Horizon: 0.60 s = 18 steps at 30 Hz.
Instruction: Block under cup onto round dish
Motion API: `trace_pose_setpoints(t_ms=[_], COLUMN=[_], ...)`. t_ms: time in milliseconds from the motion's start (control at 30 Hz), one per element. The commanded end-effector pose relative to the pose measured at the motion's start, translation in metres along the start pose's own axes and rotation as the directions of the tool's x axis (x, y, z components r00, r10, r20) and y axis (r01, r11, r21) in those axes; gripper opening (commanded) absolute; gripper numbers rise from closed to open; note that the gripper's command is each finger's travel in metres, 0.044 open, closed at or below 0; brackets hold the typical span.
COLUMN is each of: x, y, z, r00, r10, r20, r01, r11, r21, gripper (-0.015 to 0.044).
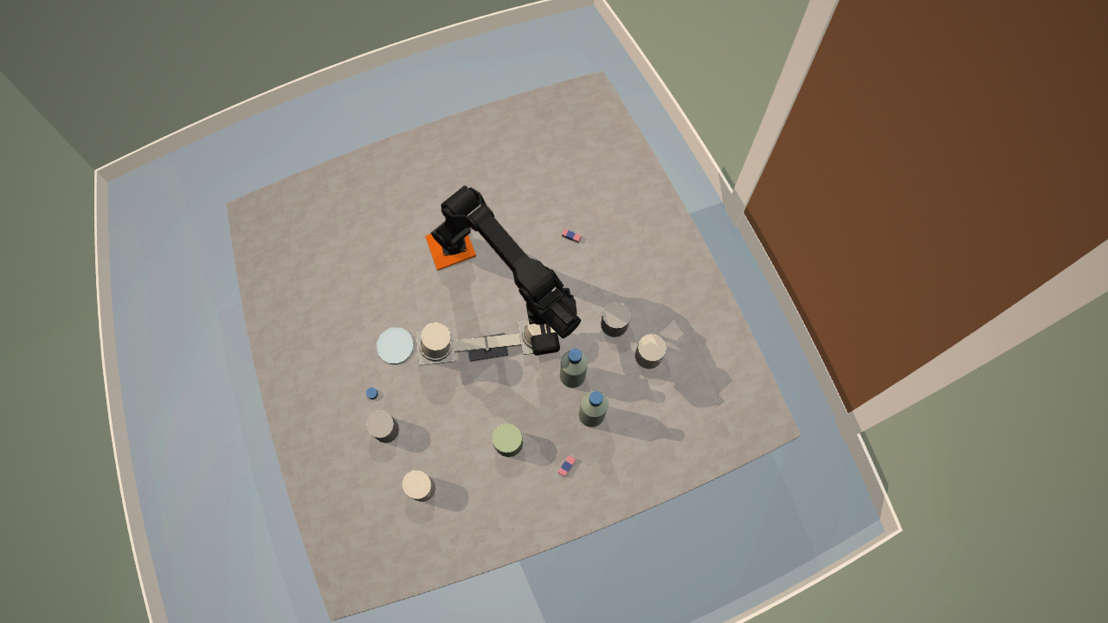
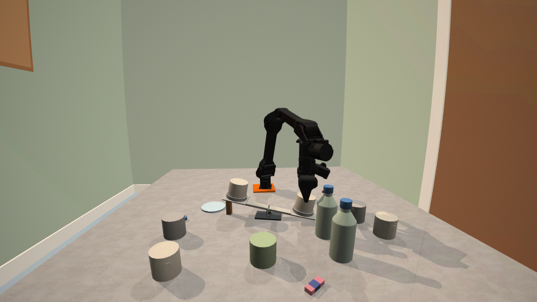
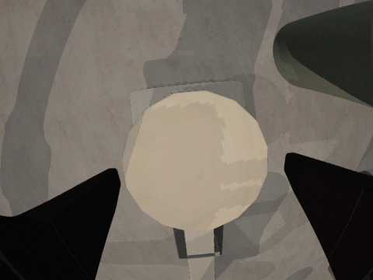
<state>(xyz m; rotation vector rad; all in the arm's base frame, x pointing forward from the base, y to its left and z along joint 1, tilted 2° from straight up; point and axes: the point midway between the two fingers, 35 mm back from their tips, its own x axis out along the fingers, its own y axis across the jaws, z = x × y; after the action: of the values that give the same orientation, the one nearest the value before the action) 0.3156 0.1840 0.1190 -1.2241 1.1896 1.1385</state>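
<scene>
"When the exterior view is read from the front, what is met first?"

"A pink-and-blue block (image 1: 567,465) (image 2: 314,285), lying on the table top. Behind it a green cylinder (image 1: 507,439) (image 2: 262,251) is seen upright, with two blue-capped bottles (image 1: 593,410) (image 2: 342,240) standing to its right."

"And beyond those?"

"The balance (image 1: 507,341) (image 2: 277,209) (image 3: 200,243) is reached, tilted. The lowered cup (image 1: 529,334) (image 2: 301,205) (image 3: 194,163) is carried on its right end, near the farther bottle; the raised cup (image 1: 435,339) (image 2: 238,188) is carried on its left, above a brown post (image 2: 229,207)."

"Is anything grasped?"

"Nothing. The gripper (image 1: 539,331) (image 2: 306,201) (image 3: 203,170) is spread wide, its fingers placed either side of the lowered cup, with gaps seen in the wrist view."

"And the hidden block?"

"It cannot be seen; both cups are seated on the balance. The round dish (image 1: 395,345) (image 2: 213,206) is found just beside the raised end, bare. Farthest back, the arm is mounted on an orange plate (image 1: 440,261) (image 2: 256,188)."
</scene>
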Motion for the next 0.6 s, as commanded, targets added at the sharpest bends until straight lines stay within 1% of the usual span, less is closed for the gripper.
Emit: trace_pose_setpoints(t_ms=[0,567], x=[0.011,0.038], y=[0.002,0.004], z=[0.0,-0.002], r00=[1.0,1.0], r10=[0.014,0.014], r20=[-0.005,-0.005], r01=[-0.014,-0.014], r11=[1.0,1.0], r21=[-0.006,-0.006], gripper=[0.044,0.044])
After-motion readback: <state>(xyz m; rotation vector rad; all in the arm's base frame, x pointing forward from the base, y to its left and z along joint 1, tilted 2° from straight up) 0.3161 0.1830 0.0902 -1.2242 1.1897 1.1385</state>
